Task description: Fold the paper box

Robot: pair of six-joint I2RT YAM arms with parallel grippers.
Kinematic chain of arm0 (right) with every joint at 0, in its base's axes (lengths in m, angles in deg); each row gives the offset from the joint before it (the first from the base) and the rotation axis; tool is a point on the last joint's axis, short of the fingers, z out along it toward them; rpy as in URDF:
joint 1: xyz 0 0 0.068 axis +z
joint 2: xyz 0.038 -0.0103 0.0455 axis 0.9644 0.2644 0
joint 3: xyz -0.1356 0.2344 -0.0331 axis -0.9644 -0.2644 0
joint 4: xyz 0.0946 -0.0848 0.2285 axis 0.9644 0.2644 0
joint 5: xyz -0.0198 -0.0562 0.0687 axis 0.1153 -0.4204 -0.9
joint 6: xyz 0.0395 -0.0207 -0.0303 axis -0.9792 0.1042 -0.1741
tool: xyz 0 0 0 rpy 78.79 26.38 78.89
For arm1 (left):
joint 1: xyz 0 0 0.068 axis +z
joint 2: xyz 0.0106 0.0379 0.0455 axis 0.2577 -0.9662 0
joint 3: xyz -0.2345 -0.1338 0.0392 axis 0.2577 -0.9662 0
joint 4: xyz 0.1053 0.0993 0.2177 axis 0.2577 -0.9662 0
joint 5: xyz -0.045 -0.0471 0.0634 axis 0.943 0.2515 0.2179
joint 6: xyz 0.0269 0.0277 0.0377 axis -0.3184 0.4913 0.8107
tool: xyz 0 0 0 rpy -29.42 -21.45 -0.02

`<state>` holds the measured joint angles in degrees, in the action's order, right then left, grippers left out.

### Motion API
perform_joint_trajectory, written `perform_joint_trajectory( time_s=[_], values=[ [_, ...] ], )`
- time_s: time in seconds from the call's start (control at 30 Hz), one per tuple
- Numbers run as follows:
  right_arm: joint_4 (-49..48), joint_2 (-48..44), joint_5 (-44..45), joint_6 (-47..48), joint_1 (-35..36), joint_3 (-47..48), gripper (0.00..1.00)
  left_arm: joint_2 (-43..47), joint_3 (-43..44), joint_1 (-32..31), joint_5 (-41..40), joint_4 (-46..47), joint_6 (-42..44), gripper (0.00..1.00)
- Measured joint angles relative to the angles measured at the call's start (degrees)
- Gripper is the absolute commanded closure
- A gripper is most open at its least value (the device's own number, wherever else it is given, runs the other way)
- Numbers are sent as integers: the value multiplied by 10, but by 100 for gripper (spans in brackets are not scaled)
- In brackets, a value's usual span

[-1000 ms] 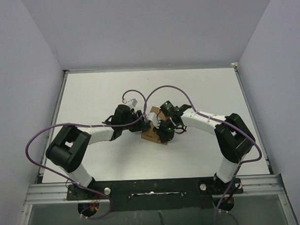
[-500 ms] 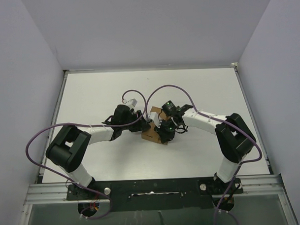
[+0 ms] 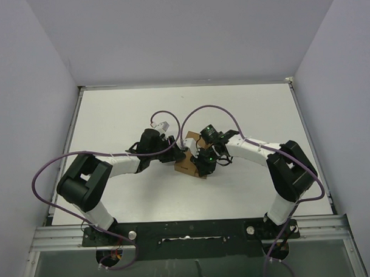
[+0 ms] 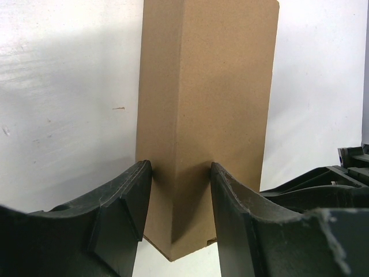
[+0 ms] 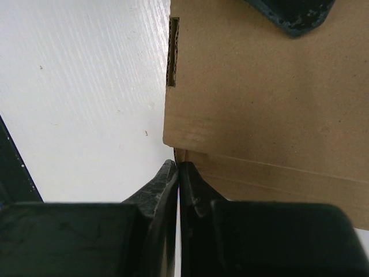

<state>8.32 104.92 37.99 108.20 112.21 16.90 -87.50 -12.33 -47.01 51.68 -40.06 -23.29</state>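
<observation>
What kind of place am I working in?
Likely a robotics lab test cell: a white table enclosed by plain walls, an aluminium mounting rail along its near edge, a paper box as workpiece.

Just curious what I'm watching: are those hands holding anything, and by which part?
The left hand clamps the paper box across a folded corner. The right hand is shut at the box's edge; whether it grips cannot be told.

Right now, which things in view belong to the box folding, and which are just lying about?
Part of the job:
paper box, partly folded
left gripper, clamped on the box's folded corner
right gripper, shut, tips at the box's edge

Just there:
table
purple cables
white connector on one cable
</observation>
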Motion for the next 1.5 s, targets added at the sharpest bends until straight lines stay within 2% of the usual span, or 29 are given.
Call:
perform_joint_trajectory(
  time_s=[0.3,0.77,1.1,1.5],
  values=[
    [0,0,4,-18,0,3,100,0,-4,0,0,8,-3,58],
    [54,25,3,-12,2,49,100,0,-6,2,2,12,-10,58],
    [9,8,-12,-11,-4,5,100,0,-6,5,10,11,-10,59],
    [-6,5,-15,-52,-10,2,100,0,-7,7,12,10,-10,59]
  ],
)
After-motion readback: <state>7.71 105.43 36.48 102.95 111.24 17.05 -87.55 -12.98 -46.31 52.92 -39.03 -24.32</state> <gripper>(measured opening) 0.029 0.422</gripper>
